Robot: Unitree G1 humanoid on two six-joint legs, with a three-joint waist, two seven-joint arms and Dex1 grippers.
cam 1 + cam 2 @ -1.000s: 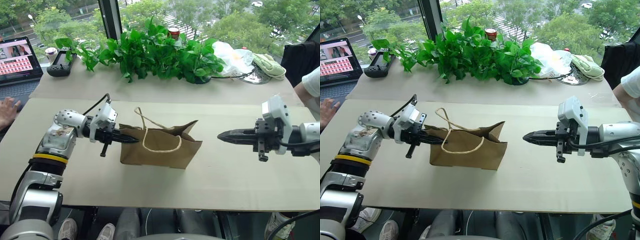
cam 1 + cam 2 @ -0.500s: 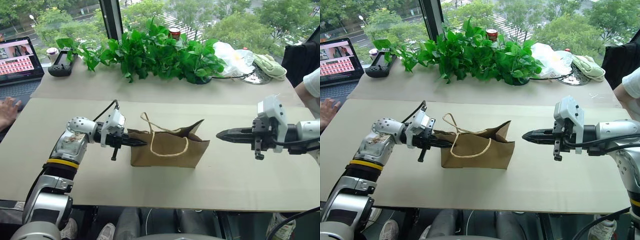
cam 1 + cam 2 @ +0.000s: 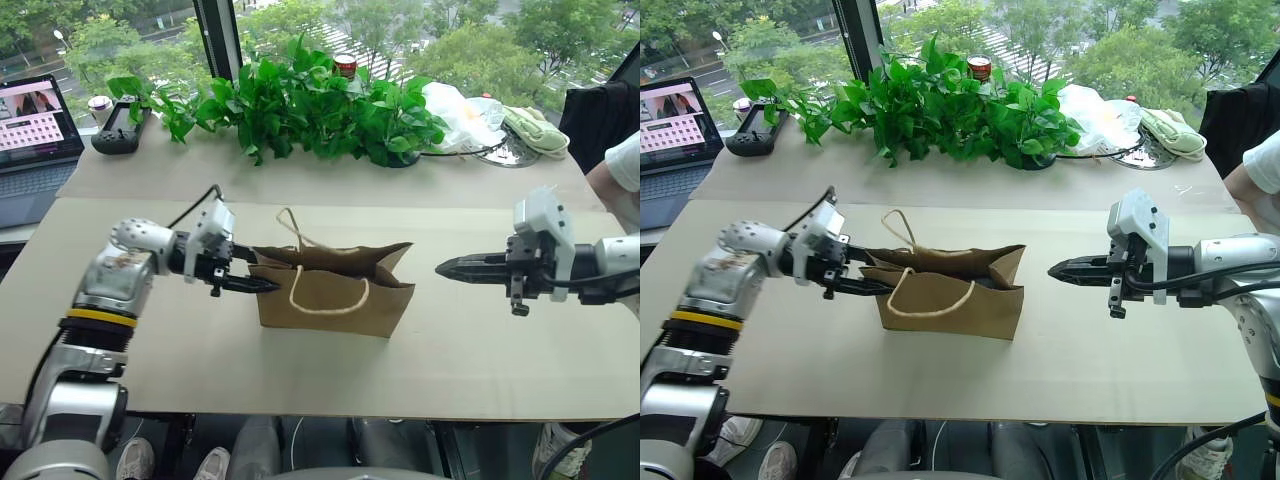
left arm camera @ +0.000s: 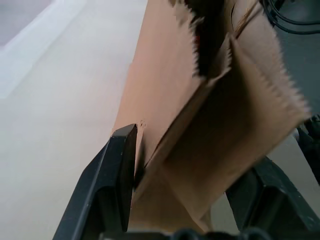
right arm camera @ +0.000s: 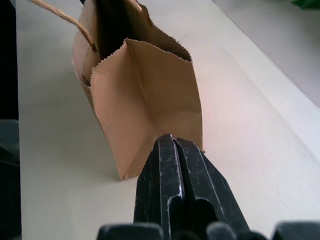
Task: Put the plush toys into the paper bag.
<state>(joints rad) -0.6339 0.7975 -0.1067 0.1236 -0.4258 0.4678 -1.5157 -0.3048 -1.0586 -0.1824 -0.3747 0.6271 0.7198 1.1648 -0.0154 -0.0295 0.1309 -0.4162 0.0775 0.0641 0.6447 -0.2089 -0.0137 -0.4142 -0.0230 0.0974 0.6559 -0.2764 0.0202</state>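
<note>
Left gripper (image 3: 262, 276) partly open, black fingers (image 4: 119, 175) spread to either side of the bag's (image 3: 335, 300) nearest end. One finger touching the folded paper edge there, the other standing clear of the paper, nothing pinched. Bag upright on the table (image 3: 300, 380) directly ahead of this gripper's tips, mouth open upward, zigzag rim just above finger height. Cord handles (image 3: 327, 306) drooping over the bag's front wall and rising behind its rim, past the left fingertips. Bag's inside dark as seen along the left fingers; cannot tell what lies in there. Right gripper (image 3: 442, 268) fully closed, fingers pressed flat together, holding nothing. Hovering above the table, pointing at the bag's far end, with a clear gap of bare tabletop between tips and paper. Bag thus between the two grippers, touching the left, apart from the right. Leafy plant (image 3: 320, 100) well beyond both grippers, along the window side. Laptop (image 3: 35, 110) far out past the left arm.
</note>
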